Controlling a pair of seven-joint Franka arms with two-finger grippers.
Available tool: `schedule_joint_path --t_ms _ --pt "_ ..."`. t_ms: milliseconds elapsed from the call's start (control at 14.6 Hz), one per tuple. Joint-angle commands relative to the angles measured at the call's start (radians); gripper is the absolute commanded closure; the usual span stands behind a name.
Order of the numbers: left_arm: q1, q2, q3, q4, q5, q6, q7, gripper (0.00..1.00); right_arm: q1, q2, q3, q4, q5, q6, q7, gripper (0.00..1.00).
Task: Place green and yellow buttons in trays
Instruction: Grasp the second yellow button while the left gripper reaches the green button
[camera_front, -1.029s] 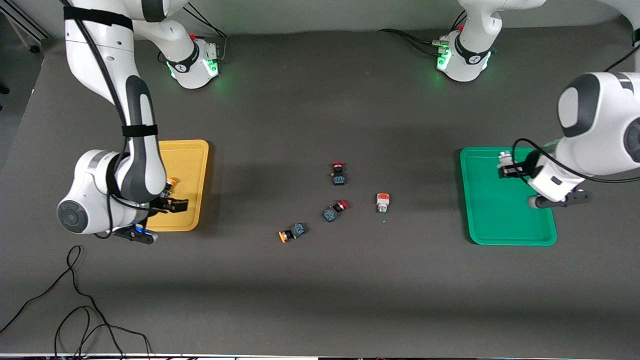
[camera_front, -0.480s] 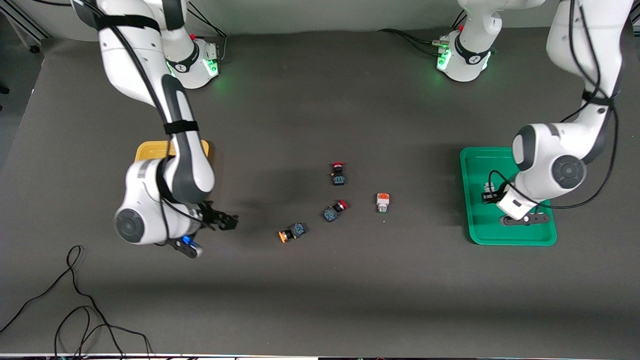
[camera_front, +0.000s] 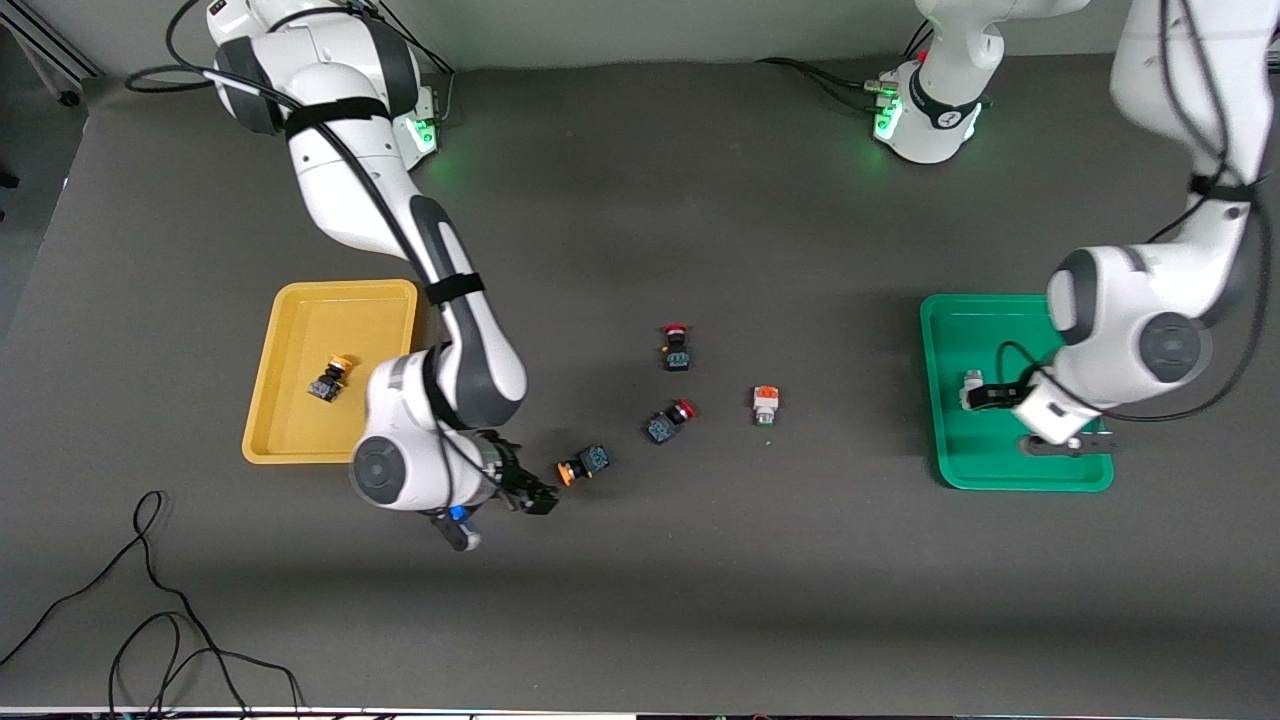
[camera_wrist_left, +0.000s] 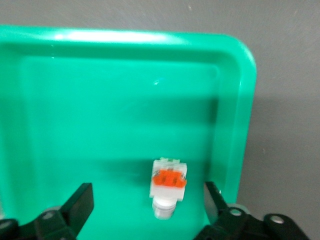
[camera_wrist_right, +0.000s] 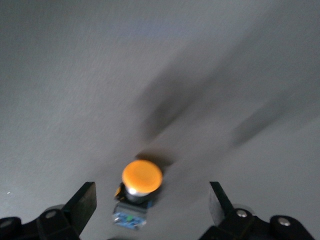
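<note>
The yellow tray (camera_front: 340, 320) holds one yellow-capped button (camera_front: 328, 380). My right gripper (camera_front: 532, 496) is open just above the table, with the second yellow-capped button (camera_front: 585, 464) lying beside it; in the right wrist view that button (camera_wrist_right: 141, 177) sits between the spread fingers of the right gripper (camera_wrist_right: 151, 200), untouched. The green tray (camera_front: 1000, 450) holds a white-grey button with an orange band (camera_front: 971, 384). My left gripper (camera_front: 990, 394) is open over it; in the left wrist view the button (camera_wrist_left: 169, 185) lies free on the green tray (camera_wrist_left: 100, 100) between the open left gripper (camera_wrist_left: 147, 199). A second white-grey button (camera_front: 766, 405) lies mid-table.
Two red-capped black-blue buttons (camera_front: 676, 347) (camera_front: 668, 421) lie mid-table between the yellow-capped and white-grey ones. Black cables (camera_front: 150, 620) trail near the front edge at the right arm's end.
My right gripper left the yellow tray, leaving a yellow-capped button there, and swung over to the yellow-capped button on the table. My left gripper lowered into the green tray and released the white-grey button.
</note>
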Motion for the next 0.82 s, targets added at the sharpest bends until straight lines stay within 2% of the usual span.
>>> schedule_joint_path --t_ms 0,206,275,343,412,480,549,686,755 --pt "0.01 -0.041 -0.007 0.197 0.006 -0.266 0.029 0.0 0.006 0.055 0.034 0.069 0.012 0.04 0.082 0.01" --pt "-0.009 -0.043 -0.016 0.313 -0.003 -0.354 0.017 0.0 0.02 0.09 0.051 0.077 0.012 0.069 0.085 0.05" --pt "-0.021 -0.043 -0.02 0.327 -0.005 -0.354 0.011 0.0 0.023 0.096 0.054 0.08 0.012 0.074 0.088 0.12" --pt "-0.035 -0.044 -0.033 0.334 -0.011 -0.354 -0.003 0.0 0.023 0.098 0.061 0.08 0.012 0.075 0.087 0.28" --pt "-0.053 -0.044 -0.048 0.342 -0.017 -0.36 -0.039 0.0 0.023 0.098 0.065 0.08 0.012 0.075 0.087 0.56" --pt "-0.073 -0.043 -0.063 0.348 -0.018 -0.368 -0.093 0.0 0.023 0.098 0.065 0.078 0.011 0.074 0.087 0.91" --pt "-0.094 -0.043 -0.085 0.348 -0.019 -0.368 -0.145 0.0 0.023 0.098 0.064 0.078 0.009 0.071 0.087 1.0" --pt "-0.145 -0.04 -0.128 0.348 -0.015 -0.363 -0.237 0.0 0.018 0.08 0.058 0.077 -0.008 0.043 0.082 1.0" --pt "-0.183 -0.035 -0.135 0.348 -0.015 -0.354 -0.277 0.0 0.009 0.064 0.054 0.081 -0.032 -0.013 0.073 1.0"
